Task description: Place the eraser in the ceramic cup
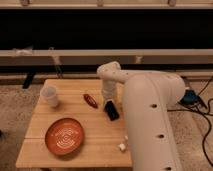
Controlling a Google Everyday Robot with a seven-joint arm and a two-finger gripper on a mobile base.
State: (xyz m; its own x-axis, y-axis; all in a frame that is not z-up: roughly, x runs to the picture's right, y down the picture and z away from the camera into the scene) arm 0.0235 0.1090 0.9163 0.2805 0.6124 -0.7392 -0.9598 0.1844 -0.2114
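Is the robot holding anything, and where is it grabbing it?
Cannot tell: the gripper sits at the upper end of the flat black eraser.
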